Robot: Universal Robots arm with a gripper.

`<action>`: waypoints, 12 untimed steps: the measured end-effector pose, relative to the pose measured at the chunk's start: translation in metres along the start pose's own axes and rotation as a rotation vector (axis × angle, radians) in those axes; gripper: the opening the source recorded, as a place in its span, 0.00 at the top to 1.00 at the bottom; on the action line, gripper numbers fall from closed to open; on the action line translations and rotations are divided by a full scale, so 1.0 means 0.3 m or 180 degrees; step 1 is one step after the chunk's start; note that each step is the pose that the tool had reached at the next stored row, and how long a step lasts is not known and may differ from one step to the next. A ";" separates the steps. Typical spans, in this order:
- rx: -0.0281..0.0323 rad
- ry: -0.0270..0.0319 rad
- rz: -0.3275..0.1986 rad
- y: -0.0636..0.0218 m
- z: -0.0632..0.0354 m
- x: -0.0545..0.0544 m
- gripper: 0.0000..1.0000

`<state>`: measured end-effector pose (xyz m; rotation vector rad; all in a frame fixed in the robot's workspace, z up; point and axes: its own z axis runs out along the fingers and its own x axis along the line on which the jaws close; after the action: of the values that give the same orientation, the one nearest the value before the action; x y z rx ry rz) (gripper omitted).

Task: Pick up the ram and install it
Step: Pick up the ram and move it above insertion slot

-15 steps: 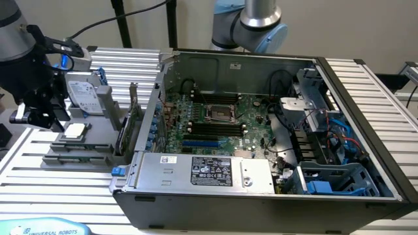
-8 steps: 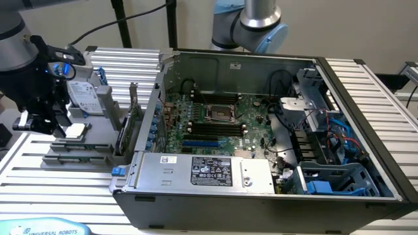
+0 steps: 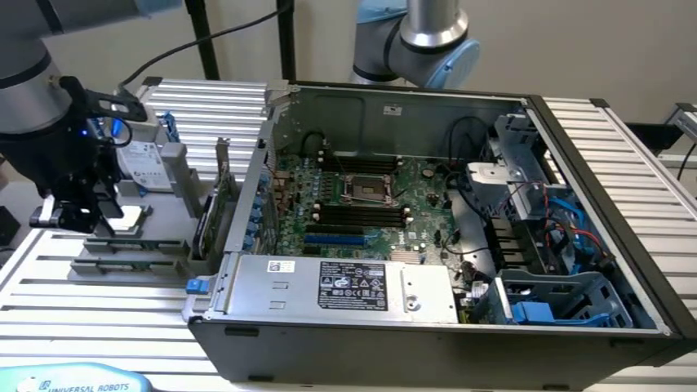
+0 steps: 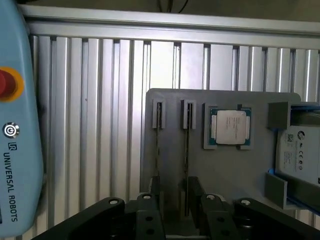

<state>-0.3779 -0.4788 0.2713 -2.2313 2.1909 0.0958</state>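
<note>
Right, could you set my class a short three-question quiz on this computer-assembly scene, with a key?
1. How many ram sticks stand on edge in the slots of the grey tray, as seen in the wrist view?
2. What lies in the tray's square pocket beside those sticks? A: a fan. B: a processor chip. C: a screwdriver.
3. True or false: the tool is open and empty, above the tray and outside the computer case.

Key: 1: two. 2: B. 3: true.
</note>
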 end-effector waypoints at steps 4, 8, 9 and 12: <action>0.0000 0.0000 0.0000 -0.001 0.024 0.004 0.64; 0.0000 0.0000 0.0000 -0.002 0.048 0.008 0.64; 0.0000 0.0000 0.0000 -0.002 0.055 0.010 0.64; 0.0000 0.0000 0.0000 -0.002 0.072 0.012 0.64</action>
<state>-0.3779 -0.4814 0.2494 -2.2314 2.1909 0.0958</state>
